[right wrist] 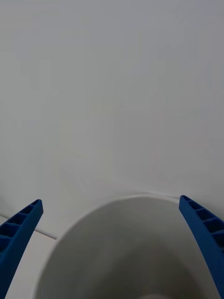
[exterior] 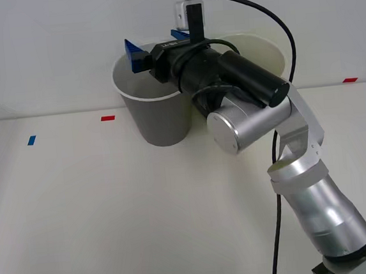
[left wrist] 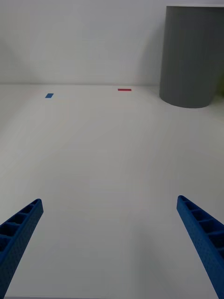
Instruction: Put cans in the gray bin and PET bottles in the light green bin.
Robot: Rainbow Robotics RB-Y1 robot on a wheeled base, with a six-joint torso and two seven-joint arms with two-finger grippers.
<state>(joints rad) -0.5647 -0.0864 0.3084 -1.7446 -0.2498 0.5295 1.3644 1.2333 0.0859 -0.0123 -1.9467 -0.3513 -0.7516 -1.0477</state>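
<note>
Surface: white matte table (exterior: 80, 210), plain wall behind.
Front view: right gripper (exterior: 156, 49) over gray bin (exterior: 159, 120); light green bin (exterior: 272, 52) mostly hidden behind the arm.
Right wrist view: jaws released, holding nothing, above the bin's smooth whitish interior.
Left wrist view: left gripper (left wrist: 109, 247) spread wide, low over bare table.
Handling: the can isn't seen; likely light, thin-walled, slippery, so grip its sides.

Right arm extended from near right toward far centre, elbow bent, right hand (exterior: 156, 48) raised, fingers spread wide, empty, left hand (left wrist: 109, 247) low, fingers spread, empty
</note>
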